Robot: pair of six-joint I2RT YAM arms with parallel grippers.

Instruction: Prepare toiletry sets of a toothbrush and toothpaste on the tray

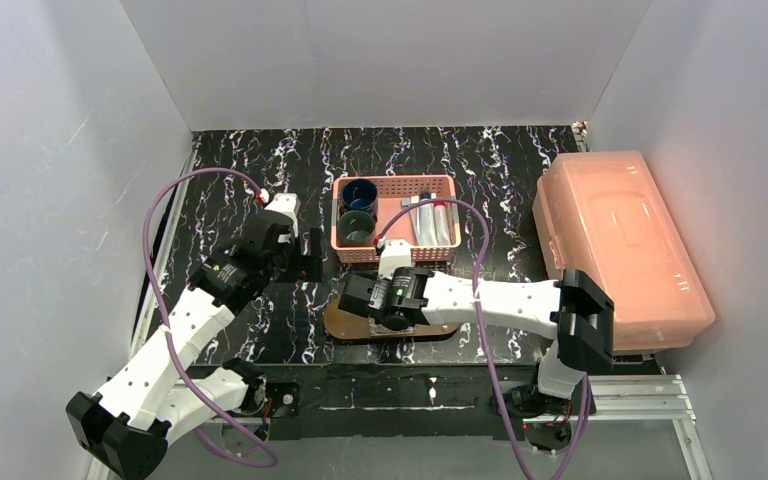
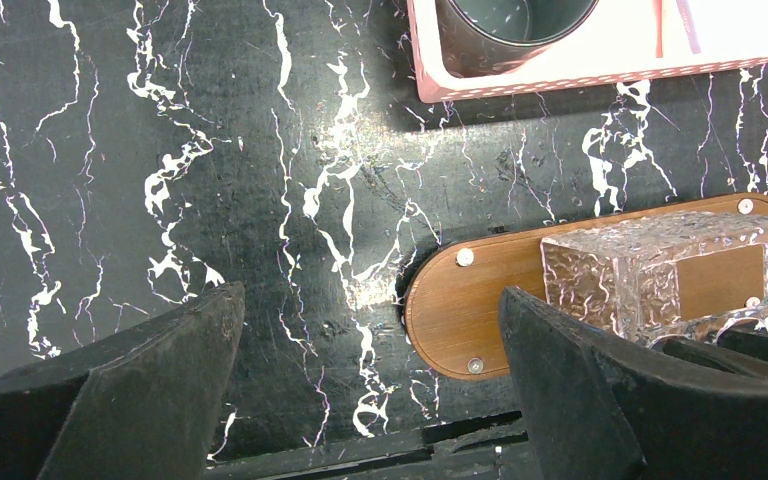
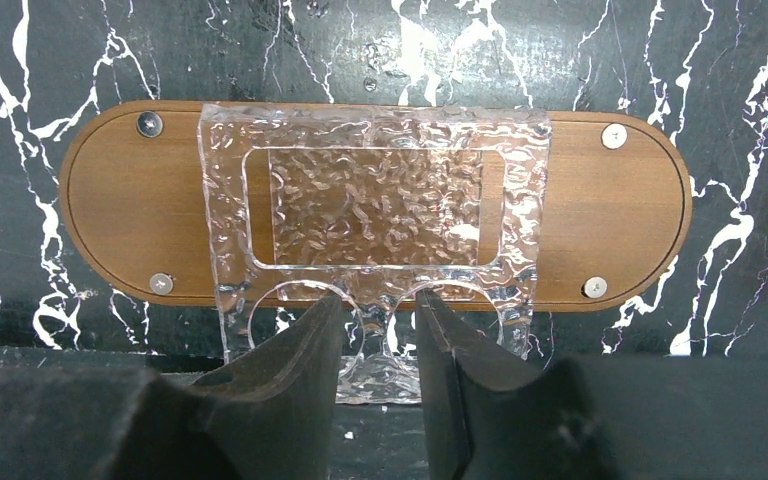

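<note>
The dark wooden oval tray (image 1: 338,322) (image 2: 450,310) (image 3: 620,200) lies near the table's front edge. A clear, rippled holder (image 3: 380,200) (image 2: 600,270) with two round holes stands on it. My right gripper (image 3: 382,297) (image 1: 360,297) is open. One fingertip sits in each hole, with the strip between the holes in the gap, untouched. My left gripper (image 2: 370,295) (image 1: 305,255) hangs wide open over bare table left of the tray. Several slim grey-white packs (image 1: 432,222) lie in the pink basket; toothbrush and toothpaste are too small to tell apart.
The pink perforated basket (image 1: 395,182) (image 2: 600,75) sits behind the tray and holds a blue cup (image 1: 358,195) and a grey cup (image 1: 356,228) (image 2: 505,25). A large translucent pink lidded box (image 1: 620,240) fills the right side. White walls enclose the table.
</note>
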